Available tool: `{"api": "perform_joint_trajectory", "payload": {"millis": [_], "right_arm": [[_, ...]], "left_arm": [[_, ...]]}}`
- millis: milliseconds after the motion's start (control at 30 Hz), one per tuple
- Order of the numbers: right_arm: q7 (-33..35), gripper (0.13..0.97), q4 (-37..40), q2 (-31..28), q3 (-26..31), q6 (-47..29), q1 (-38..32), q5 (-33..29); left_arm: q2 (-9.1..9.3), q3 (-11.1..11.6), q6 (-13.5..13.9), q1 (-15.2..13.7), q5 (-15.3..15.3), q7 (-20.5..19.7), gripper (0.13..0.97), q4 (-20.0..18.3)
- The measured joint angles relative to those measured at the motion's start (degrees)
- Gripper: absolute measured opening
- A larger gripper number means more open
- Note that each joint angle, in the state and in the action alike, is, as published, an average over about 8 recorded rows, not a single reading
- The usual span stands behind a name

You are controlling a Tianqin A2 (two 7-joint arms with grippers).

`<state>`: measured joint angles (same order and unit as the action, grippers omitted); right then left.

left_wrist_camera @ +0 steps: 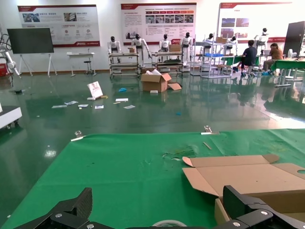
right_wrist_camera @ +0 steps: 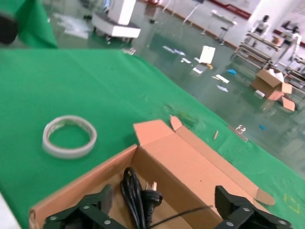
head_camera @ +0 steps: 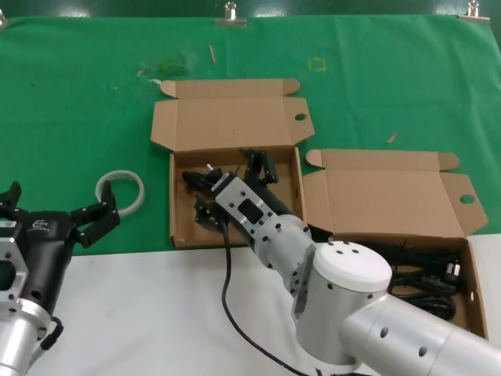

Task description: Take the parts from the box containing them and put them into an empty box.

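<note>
A brown box with its lid (head_camera: 235, 117) open sits mid-table; its lid bears a tiny dark dot. One black power cable (head_camera: 196, 178) with its plug lies inside it, also seen in the right wrist view (right_wrist_camera: 143, 198). My right gripper (head_camera: 232, 188) hangs open just over this box, holding nothing, its fingers either side of the cable (right_wrist_camera: 164, 214). A second open box (head_camera: 383, 200) to the right holds several coiled black cables (head_camera: 423, 274). My left gripper (head_camera: 56, 210) waits open and empty at the near left (left_wrist_camera: 164, 214).
A roll of clear tape (head_camera: 121, 192) lies on the green cloth left of the middle box, also in the right wrist view (right_wrist_camera: 69, 136). A white table strip runs along the near edge. The right arm's links cross between the two boxes.
</note>
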<state>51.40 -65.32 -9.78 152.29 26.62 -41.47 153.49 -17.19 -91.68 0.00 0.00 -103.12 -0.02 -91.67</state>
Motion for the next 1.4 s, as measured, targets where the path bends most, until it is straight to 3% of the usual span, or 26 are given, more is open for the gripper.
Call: {"api": "perform_joint_trajectory", "payload": {"millis": [67,333,633,933,1400], "right_arm": [[-1.3,0.62,-0.7,0.0,-1.6,-0.7,1.1,-1.3],[-7.2,0.801,-3.7,0.0,-8.5,-3.7,5.8,-7.0],[-13.9,0.916,-7.1,0.0,-16.3,-7.2,11.2,-13.6],[-20.5,0.964,-10.5,0.0,-24.2,-10.6,16.6,-20.1],[-31.0,0.966,-15.9,0.0,-36.5,-16.0,25.0,-30.3]], "left_arm": [[0.0,0.0,0.0,0.0,0.0,0.0,0.965,0.0],[0.0,0.0,0.0,0.0,0.0,0.0,0.965,0.0],[0.0,0.0,0.0,0.0,0.0,0.0,0.965,0.0],[0.0,0.0,0.0,0.0,0.0,0.0,0.965,0.0],[0.0,0.0,0.0,0.0,0.0,0.0,0.965,0.0]]}}
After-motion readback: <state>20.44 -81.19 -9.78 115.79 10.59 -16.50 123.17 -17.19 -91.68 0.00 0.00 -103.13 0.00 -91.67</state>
